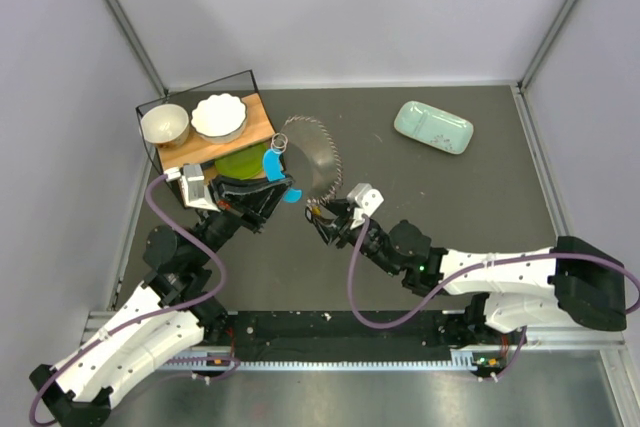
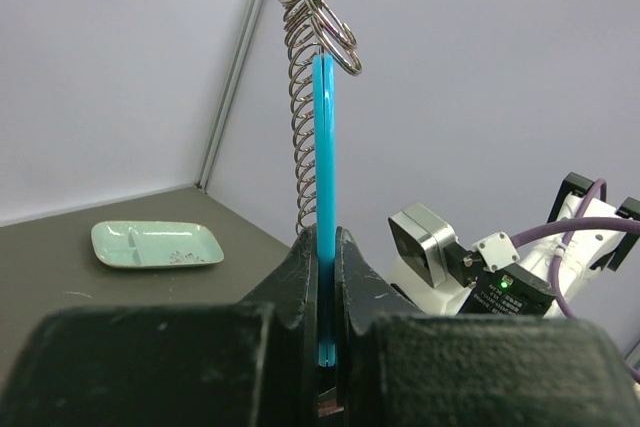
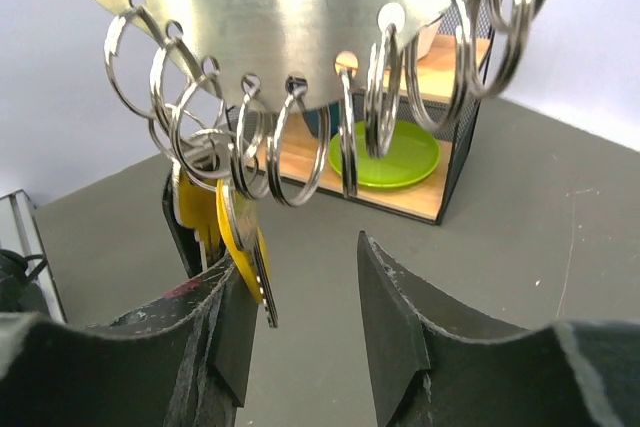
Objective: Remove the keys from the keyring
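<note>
My left fingers (image 2: 300, 267) clamp the blue cover (image 2: 323, 147); my right fingers (image 3: 385, 297) gape empty beneath the keyring (image 3: 300, 7). The keys (image 3: 240, 237) hang from it, apparently none yet removed.

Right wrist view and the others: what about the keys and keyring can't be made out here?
- Right wrist: the keys hang partly behind a finger of the right gripper; their count is unclear.
- Right wrist: the keyring is cut off by the top edge.
- Left wrist: the blue piece is seen edge-on, its lower end showing between the shut left fingers.
- Top external: the keys are too small and crowded by the right gripper.
</note>
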Available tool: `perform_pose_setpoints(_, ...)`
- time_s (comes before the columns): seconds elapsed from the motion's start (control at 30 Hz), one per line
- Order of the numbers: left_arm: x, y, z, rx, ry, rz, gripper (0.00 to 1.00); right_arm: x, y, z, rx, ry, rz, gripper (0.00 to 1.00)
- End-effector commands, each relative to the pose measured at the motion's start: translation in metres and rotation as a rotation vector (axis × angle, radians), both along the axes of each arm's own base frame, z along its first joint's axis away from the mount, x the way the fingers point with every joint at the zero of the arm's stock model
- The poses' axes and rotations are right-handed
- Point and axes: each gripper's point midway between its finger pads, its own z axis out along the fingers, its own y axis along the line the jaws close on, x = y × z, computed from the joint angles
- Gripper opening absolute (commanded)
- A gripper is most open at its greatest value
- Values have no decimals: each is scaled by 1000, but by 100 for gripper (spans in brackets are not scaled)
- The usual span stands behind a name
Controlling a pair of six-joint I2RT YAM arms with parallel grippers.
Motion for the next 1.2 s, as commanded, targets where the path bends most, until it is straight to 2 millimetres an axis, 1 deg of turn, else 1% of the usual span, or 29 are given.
perform_pose_setpoints(0.0, -7, 10, 23, -73, -67, 13, 0, -5, 5, 53, 113, -100, 23, 43)
perform_pose_setpoints(0.17, -6, 10, 20, -70, -63, 16, 0, -6, 6, 60, 122, -114, 29, 44)
perform_pose_setpoints(0.23, -6, 9, 19, -66, -60, 18, 0, -7, 6, 63, 127, -124, 31, 43)
perform_pose_setpoints(0.3, -5, 10, 19, -63, -63, 24, 0, -8, 6, 66, 127, -127, 32, 38)
perform_pose_setpoints(0.37, -5, 10, 19, -60, -63, 27, 0, -8, 4, 65, 124, -128, 30, 33)
perform_pose_setpoints(0.4, -5, 11, 18, -58, -63, 28, 0, -7, 3, 65, 126, -130, 25, 27)
perform_pose_setpoints(0.43, -5, 11, 18, -59, -63, 29, 0, -7, 1, 65, 127, -129, 22, 24)
perform_pose_setpoints(0.5, -5, 11, 18, -60, -61, 32, 0, -7, 1, 63, 125, -133, 22, 22)
perform_pose_setpoints(0.57, -4, 10, 16, -59, -60, 30, 0, -9, 2, 62, 117, -139, 34, 28)
perform_pose_setpoints(0.6, -4, 10, 15, -59, -55, 28, 0, -12, 4, 64, 116, -150, 53, 33)
perform_pose_setpoints(0.63, -4, 10, 15, -59, -58, 29, 0, -13, 5, 64, 116, -151, 58, 35)
perform_pose_setpoints(0.83, -2, 10, 15, -57, -55, 32, 0, -13, 5, 73, 136, -167, 57, 39)
perform_pose_setpoints(0.87, -2, 10, 15, -58, -56, 32, 0, -12, 5, 73, 133, -168, 54, 43)
perform_pose_setpoints(0.9, -3, 9, 14, -56, -54, 29, 0, -11, 5, 74, 131, -172, 49, 45)
perform_pose_setpoints(0.97, -2, 10, 14, -57, -53, 31, 0, -10, 5, 75, 130, -176, 41, 46)
perform_pose_setpoints(1.0, -2, 9, 13, -56, -52, 32, 0, -10, 5, 75, 128, -179, 39, 43)
perform_pose_setpoints(1.03, -2, 10, 12, -56, -50, 34, 0, -10, 5, 76, 129, -180, 39, 37)
perform_pose_setpoints(1.07, -1, 10, 12, -54, -50, 37, 0, -9, 5, 74, 120, -177, 36, 26)
perform_pose_setpoints(1.1, 0, 11, 11, -52, -48, 44, 0, -9, 3, 75, 122, -175, 32, 19)
perform_pose_setpoints(1.13, 1, 11, 9, -43, -44, 56, 0, -9, 2, 67, 93, -163, 33, 13)
perform_pose_setpoints(1.17, 3, 12, 8, -36, -38, 67, 0, -7, -1, 64, 85, -155, 16, 5)
